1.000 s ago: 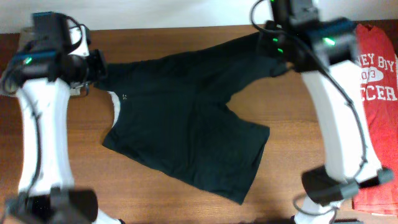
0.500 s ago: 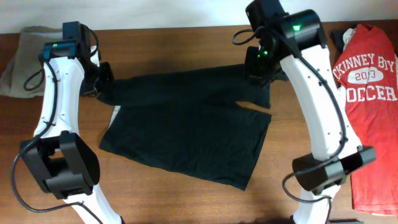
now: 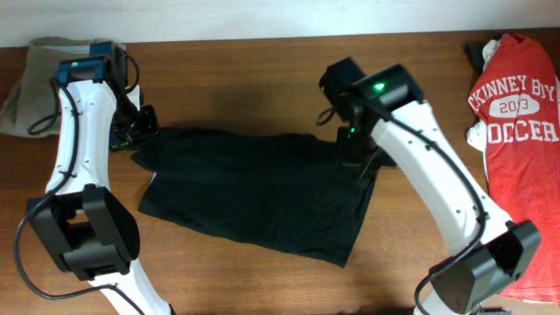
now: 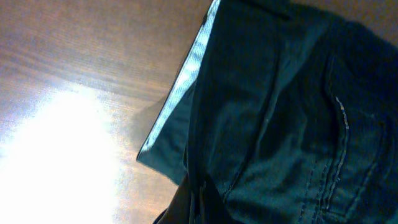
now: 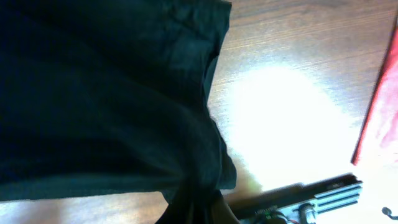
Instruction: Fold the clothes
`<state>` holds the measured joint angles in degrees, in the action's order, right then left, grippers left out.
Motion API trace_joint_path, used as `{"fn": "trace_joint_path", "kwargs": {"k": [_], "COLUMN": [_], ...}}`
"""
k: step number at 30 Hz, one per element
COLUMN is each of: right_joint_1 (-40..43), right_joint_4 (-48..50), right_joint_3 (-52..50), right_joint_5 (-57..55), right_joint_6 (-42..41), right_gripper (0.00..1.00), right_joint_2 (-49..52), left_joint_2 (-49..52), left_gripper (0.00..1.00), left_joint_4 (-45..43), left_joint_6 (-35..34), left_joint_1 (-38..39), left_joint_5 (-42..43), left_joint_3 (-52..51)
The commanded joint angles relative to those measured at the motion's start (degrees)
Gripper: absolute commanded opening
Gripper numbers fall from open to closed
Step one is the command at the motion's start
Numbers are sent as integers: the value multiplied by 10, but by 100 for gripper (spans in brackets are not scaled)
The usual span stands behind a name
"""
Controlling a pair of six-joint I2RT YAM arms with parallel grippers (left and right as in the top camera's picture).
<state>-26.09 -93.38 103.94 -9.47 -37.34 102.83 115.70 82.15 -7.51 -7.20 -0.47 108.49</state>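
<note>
while the left claw (image 3: 144,129) and right claw (image 3: 357,156) pinch its corners, the black garment (image 3: 262,188) lies folded double.

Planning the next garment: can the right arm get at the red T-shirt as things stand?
Probably not yet: the right gripper seems shut on the black garment. Nothing lies on the table between it and the red T-shirt, so once it lets go, likely yes.

The left pincer (image 3: 142,128) and right pincer (image 3: 355,156) are holding the far corners of the black garment (image 3: 262,192), the red T-shirt (image 3: 518,166) lying to its right.
</note>
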Motion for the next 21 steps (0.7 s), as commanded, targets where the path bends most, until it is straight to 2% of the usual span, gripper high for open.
{"fn": "trace_joint_path", "kwargs": {"k": [1,11,14,15,17,18,19,20,21], "right_joint_1": [-23,-54,-88,-105,-130,-142,-150,-156,-156], "right_joint_4": [28,79,85,85,91,97,101,103,102], "right_joint_3": [-66,-211,-233,-240,-245,-247,-247,-247,-247], "right_joint_5": [-21,38,50,51,58,63,63,62,59], "right_joint_6": [-26,-34,-19,-19,-19,-19,-19,-19,-19], "right_gripper": [4,4,8,16,24,33,43,59,71], "right_joint_2": [-16,-16,-16,-15,-15,-15,-15,-15,-15], "left_joint_2": [-9,-8,-8,-8,-9,-9,-9,-9,-9], "left_gripper": [1,1,1,1,2,3,10,21,26], "left_joint_4": [9,-41,-40,-38,-38,-38,-35,-31,-30], "left_joint_6": [9,-2,-7,-8,-8,-8,-8,-8,-8], "left_joint_1": [-5,-5,-5,-5,-5,-5,-5,-5,-5], "left_joint_5": [-35,-35,-34,-35,-35,-35,-35,-35,-35], "left_joint_3": [-10,-170,-187,-187,-187,-187,-187,-187,-187]}}
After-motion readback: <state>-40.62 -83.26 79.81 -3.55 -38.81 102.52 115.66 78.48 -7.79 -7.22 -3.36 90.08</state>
